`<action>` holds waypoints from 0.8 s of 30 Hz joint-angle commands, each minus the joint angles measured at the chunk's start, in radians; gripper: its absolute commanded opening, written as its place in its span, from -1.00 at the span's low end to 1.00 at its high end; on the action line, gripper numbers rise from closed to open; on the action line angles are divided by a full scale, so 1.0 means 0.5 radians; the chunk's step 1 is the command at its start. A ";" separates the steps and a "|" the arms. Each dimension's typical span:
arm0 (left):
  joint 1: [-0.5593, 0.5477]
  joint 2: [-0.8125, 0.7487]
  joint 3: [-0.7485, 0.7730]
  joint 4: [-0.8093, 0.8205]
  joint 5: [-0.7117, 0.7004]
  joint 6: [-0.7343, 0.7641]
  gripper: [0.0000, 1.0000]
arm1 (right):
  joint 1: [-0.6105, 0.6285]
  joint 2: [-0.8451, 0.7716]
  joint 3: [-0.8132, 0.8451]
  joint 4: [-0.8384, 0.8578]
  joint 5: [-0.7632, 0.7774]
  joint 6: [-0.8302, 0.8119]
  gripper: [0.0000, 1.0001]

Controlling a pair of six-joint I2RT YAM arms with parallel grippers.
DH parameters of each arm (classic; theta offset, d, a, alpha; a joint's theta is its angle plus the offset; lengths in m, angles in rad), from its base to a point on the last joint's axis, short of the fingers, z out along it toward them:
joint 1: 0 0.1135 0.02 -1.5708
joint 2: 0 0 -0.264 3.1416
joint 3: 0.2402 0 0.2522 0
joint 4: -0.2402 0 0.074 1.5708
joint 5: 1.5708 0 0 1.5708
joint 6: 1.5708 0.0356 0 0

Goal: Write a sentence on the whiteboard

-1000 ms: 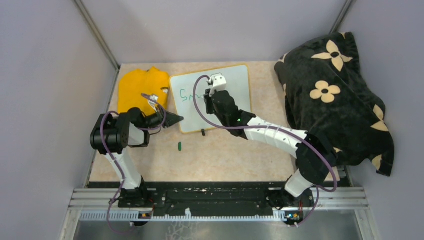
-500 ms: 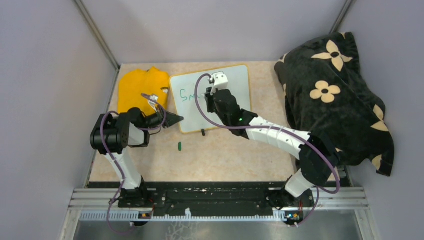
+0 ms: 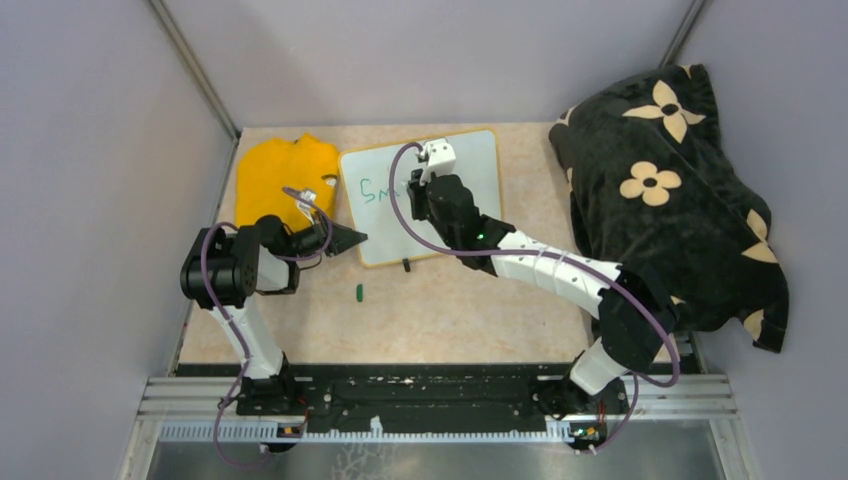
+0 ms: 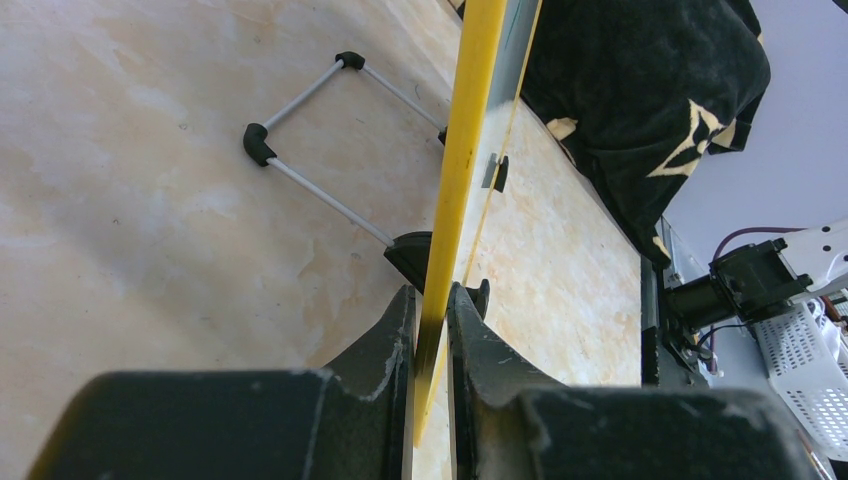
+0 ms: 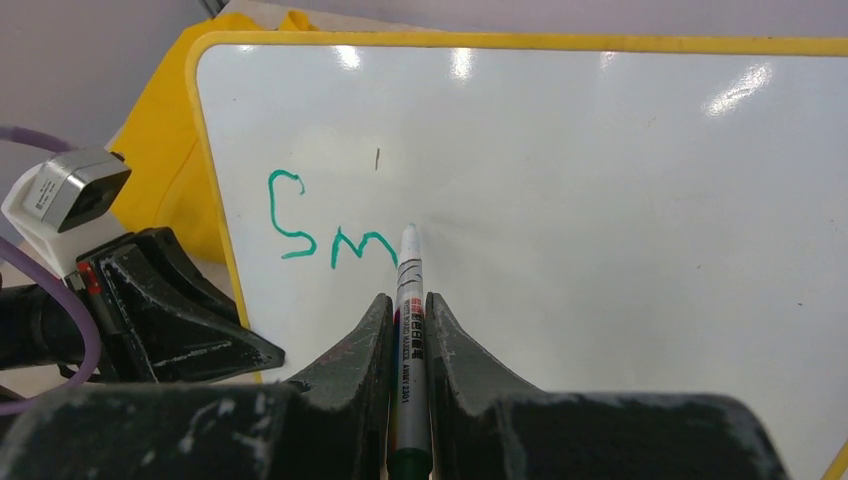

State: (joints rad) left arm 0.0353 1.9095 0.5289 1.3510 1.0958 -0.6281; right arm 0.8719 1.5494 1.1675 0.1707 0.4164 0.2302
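Note:
The whiteboard stands tilted on the table, and its white face fills the right wrist view. Green marker letters "Sm" stand near its left edge, also in the top view. My right gripper is shut on a silver marker. The marker's tip sits at the right end of the "m"; I cannot tell whether it touches. In the top view the right gripper hovers over the writing. My left gripper is shut on the board's yellowish frame edge, which runs between its jaws.
A folded yellow cloth lies left of the board. A black flowered blanket fills the right side. A green marker cap lies on the table in front of the board, near a black clip foot. A grey wire bracket shows beside the board.
My right gripper has shifted slightly up with the marker. The left arm and the board have not moved.

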 commanded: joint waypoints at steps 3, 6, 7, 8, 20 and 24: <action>0.003 0.047 0.016 -0.033 -0.059 0.029 -1.00 | -0.011 0.052 0.161 0.114 -0.012 -0.003 -1.00; 0.003 0.047 0.016 -0.033 -0.059 0.031 -1.00 | -0.012 0.074 0.175 0.113 0.001 -0.003 -1.00; 0.003 0.047 0.016 -0.031 -0.058 0.029 -1.00 | -0.015 0.079 0.177 0.113 0.005 -0.003 -1.00; 0.003 0.047 0.016 -0.032 -0.059 0.029 -1.00 | -0.014 0.086 0.178 0.114 0.010 -0.003 -1.00; 0.003 0.047 0.019 -0.037 -0.059 0.031 -1.00 | -0.033 0.135 0.184 0.081 0.067 0.006 -1.00; 0.003 0.047 0.019 -0.038 -0.054 0.031 -1.00 | -0.038 0.132 0.168 0.070 0.073 0.008 -1.00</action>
State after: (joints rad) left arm 0.0353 1.9095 0.5293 1.3491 1.0954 -0.6281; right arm 0.8646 1.6093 1.2068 0.1860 0.4259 0.2314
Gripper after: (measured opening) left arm 0.181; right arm 0.129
